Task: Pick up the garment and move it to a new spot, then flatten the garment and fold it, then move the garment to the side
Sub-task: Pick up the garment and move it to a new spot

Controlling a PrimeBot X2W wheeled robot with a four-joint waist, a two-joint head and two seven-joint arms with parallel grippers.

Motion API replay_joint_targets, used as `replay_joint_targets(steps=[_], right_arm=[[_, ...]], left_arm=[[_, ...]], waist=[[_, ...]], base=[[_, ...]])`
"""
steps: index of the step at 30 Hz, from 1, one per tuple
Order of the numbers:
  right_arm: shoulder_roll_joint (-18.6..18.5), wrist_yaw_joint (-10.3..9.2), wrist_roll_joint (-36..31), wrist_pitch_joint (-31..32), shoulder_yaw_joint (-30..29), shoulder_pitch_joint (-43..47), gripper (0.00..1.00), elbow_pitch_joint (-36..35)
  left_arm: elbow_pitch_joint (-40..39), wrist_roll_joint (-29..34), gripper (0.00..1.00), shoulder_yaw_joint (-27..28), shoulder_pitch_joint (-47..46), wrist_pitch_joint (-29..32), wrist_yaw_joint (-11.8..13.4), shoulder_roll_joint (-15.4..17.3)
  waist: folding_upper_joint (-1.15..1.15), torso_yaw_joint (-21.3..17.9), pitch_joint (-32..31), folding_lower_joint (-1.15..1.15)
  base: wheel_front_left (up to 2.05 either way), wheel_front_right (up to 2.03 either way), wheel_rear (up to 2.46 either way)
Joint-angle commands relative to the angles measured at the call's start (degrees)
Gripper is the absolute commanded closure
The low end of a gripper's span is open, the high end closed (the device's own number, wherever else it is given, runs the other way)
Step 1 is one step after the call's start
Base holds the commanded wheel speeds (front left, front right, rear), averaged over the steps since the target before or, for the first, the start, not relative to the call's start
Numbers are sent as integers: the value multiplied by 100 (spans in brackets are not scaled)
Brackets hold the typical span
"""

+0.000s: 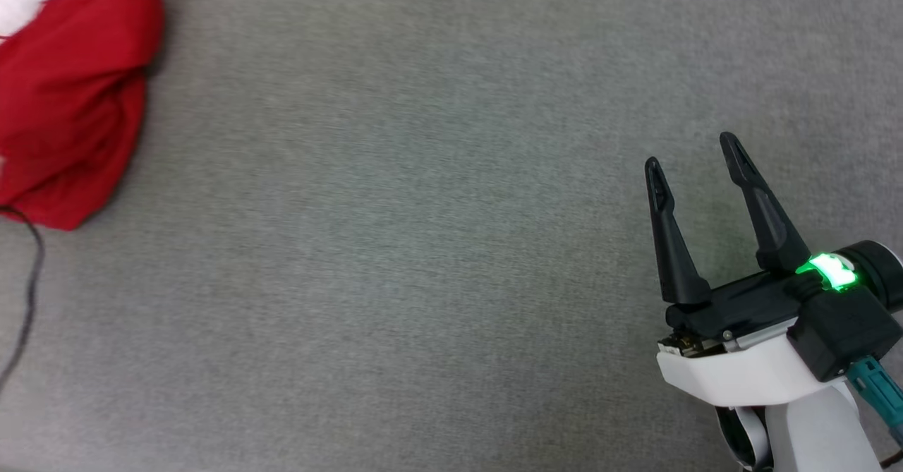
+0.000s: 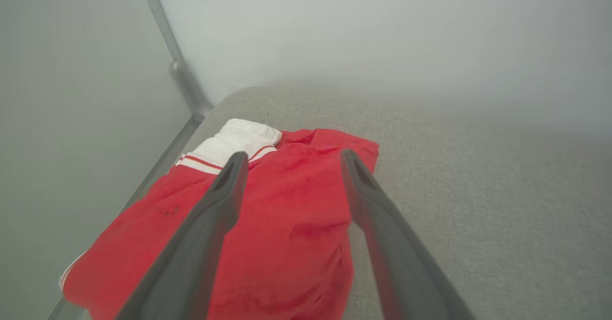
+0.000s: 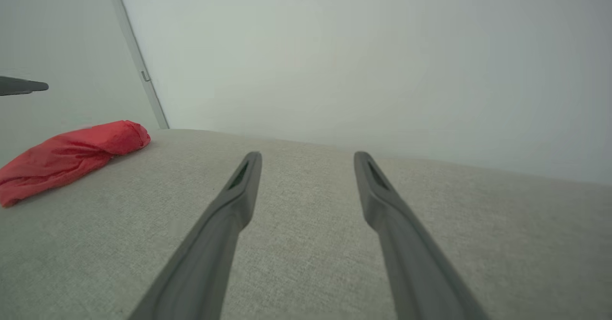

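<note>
Hovering with its fingers (image 2: 213,215) spread wide and holding nothing, the left gripper (image 2: 292,155) hung above the crumpled red-and-white garment (image 2: 291,215), bunched by the left edge of the grey counter (image 1: 423,246). The right gripper (image 1: 691,149), fingers likewise apart and unladen, stood well apart from it.

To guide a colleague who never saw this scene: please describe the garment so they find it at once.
On the wide grey surface, look to its left edge, near the pale wall. There lies the garment, a crumpled heap: bright red with a white, red-striped sleeve, unlike the thin black cable beside it.
</note>
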Motion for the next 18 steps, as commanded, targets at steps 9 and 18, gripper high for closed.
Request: replay_joint_targets(steps=[9, 18], right_arm=[[-4, -2, 42, -12, 199, -226, 0, -99], [-3, -2, -51, -12, 425, -178, 0, -130]], left_arm=[[985, -1604, 0, 16, -1032, 3056, 17, 1345], [1755, -1744, 0, -124, -1228, 3908, 354, 1528]], waist=[[0, -844, 825, -1], [0, -1169, 1125, -1]], base=[[0, 0, 0], [0, 0, 0]])
